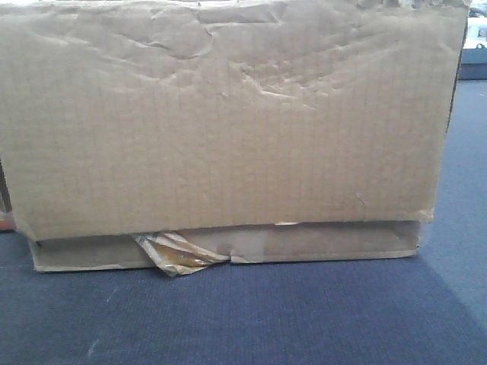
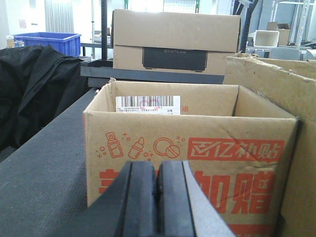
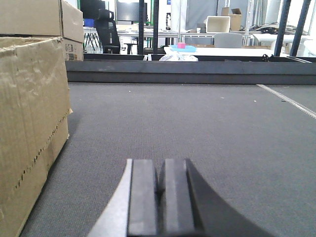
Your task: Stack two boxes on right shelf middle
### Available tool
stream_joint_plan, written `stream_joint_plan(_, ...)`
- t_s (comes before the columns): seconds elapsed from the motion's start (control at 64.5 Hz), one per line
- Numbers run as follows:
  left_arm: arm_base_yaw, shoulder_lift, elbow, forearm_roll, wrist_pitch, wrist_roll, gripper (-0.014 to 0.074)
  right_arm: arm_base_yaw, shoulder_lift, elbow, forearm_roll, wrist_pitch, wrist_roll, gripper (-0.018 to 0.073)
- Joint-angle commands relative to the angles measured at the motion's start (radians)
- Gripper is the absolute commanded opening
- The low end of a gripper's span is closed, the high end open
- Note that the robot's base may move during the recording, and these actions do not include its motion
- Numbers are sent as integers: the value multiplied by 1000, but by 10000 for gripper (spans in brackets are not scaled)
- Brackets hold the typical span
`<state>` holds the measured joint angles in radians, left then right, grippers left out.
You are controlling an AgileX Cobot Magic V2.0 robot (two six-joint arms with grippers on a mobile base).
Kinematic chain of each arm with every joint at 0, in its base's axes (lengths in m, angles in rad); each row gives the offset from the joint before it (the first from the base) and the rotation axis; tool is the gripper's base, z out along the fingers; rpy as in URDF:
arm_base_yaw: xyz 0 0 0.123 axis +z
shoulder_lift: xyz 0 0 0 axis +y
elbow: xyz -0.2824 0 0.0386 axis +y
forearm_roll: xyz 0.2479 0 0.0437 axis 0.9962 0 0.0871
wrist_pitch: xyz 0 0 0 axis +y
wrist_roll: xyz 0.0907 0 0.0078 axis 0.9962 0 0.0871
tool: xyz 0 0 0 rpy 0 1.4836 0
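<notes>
Grey carpet bears the two boxes side by side ahead of left gripper and to the left of right gripper, jaws of both together

This looks like a warehouse-style lab or workshop, not a home. Straight ahead of the left gripper stands an open shipping carton with red print and a barcode label. Behind it is an ECOFLOW box, and far off to the gripper's left a blue plastic bin. Beyond the right gripper, grey carpet runs to dark rack posts, an office chair and worktables bearing a white crate.
</notes>
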<state>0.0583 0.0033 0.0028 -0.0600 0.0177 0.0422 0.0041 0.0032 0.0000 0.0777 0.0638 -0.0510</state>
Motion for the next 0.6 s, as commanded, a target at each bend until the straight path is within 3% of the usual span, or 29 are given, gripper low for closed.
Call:
stream_joint_plan(0.0, -4, -3, -3, -6, -18, 3, -111, -4, -3, 0, 0, -20, 2, -162)
stream_joint_plan(0.589, -4, -3, -3, -6, -25, 3, -111, -4, -3, 0, 0, -20, 2, -162)
